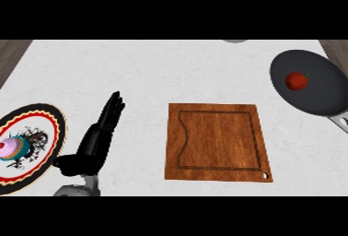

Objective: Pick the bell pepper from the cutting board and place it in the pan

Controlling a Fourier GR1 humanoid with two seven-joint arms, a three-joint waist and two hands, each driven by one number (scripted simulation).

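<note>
Bell pepper (296, 80) sits in the pan (319, 99), board (217, 142) bare; my left hand (95, 138) rests straight-fingered, holding nothing, on the worktop (136, 64); job looks done.

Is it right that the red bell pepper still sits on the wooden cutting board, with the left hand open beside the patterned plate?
Not quite. The head view shows the bell pepper lying in the dark pan at upper right; the cutting board has nothing on it. The rest holds: the left hand is open, fingers straight, beside the patterned plate.
</note>
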